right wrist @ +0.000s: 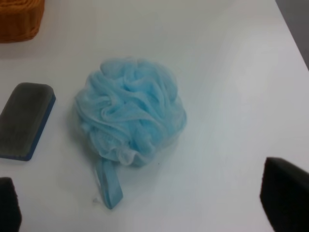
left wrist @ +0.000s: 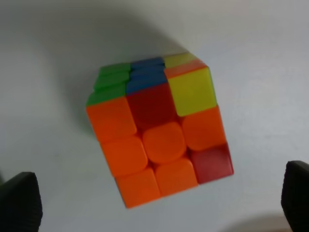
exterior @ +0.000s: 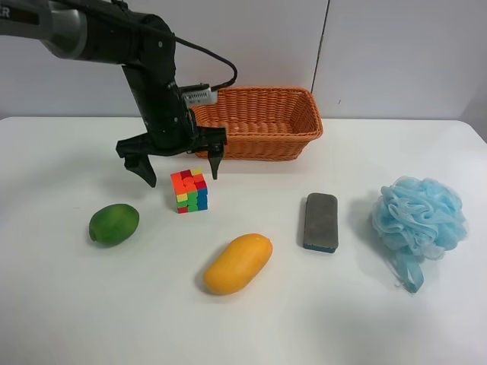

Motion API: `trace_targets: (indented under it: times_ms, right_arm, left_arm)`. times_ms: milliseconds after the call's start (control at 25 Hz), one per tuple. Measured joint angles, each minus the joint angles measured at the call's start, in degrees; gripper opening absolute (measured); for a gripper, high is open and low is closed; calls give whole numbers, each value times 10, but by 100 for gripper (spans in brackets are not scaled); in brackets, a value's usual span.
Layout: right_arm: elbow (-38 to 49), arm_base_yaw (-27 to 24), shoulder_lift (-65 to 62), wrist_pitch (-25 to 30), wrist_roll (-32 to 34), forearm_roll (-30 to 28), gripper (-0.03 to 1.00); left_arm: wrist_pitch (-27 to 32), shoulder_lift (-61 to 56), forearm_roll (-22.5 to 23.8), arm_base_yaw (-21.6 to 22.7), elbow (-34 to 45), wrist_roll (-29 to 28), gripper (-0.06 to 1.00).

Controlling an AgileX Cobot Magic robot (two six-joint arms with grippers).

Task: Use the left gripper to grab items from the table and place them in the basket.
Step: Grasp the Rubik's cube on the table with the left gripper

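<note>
**Left gripper poised over cube, five items yet to be basketed**

The left gripper (exterior: 179, 172) hangs with jaws spread wide over the cube (exterior: 190, 191), which stands on the table (exterior: 91, 304) just near of the basket's (exterior: 262, 129) left end. Neither finger touches it. The cube sits skewed between the fingers in the left wrist view. A clean take would likely mean turning the wrist a little so the fingers meet flat faces rather than corners. The claw can then drop straight, close squarely and lift clear of the rim before carrying the short way to the basket. One layer looks slightly turned, so a grip across the lower layers may hold truer. The count: one cube, one green fruit (exterior: 114, 223) at left, one mango (exterior: 237, 263) near centre, one pad (exterior: 320, 221) to its right and one puff (exterior: 418, 217) at far right. That makes five items, all on the table, and one basket with nothing seen inside. The right gripper (right wrist: 145, 203) is off to the side, pointing towards the puff, jaws apart, holding nothing
</note>
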Motion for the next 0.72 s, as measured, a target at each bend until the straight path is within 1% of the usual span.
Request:
trace_targets:
  times_ms: [280, 560, 720]
  right_arm:
    - [0, 0, 0, 0, 0, 0, 99]
    - [0, 0, 0, 0, 0, 0, 99]
    - [0, 0, 0, 0, 0, 0, 99]
  left_arm:
    - [-37, 47, 0, 0, 0, -9, 99]
    - [-69, 62, 1, 0, 0, -15, 99]
    - [-74, 66, 2, 0, 0, -15, 99]
